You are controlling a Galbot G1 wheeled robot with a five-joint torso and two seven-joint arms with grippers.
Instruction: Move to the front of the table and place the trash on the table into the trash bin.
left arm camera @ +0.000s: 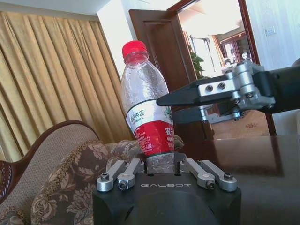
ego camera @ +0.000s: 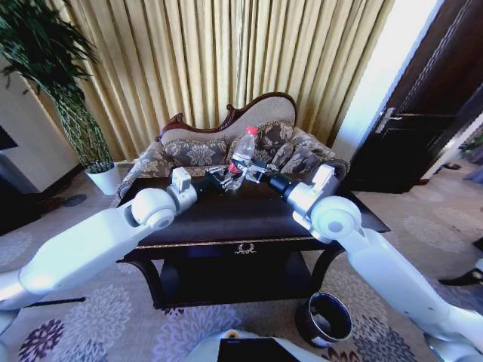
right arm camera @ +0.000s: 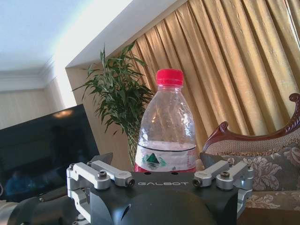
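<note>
Both arms are reaching over the dark worktop (ego camera: 226, 215); the left end effector (ego camera: 218, 180) and right end effector (ego camera: 252, 173) are flanking the upright clear bottle (ego camera: 242, 154) from either side; the trash bin (ego camera: 324, 319) is standing on the carpet by the front right leg.

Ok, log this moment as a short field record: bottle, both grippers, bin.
bottle: clear bottle with red cap and red label, upright, held above the table in the left gripper
left gripper: left gripper closed on the bottle's base
right gripper: right gripper open, beside the bottle from the other side
bin: trash bin on the carpet by the table's front right leg
</note>
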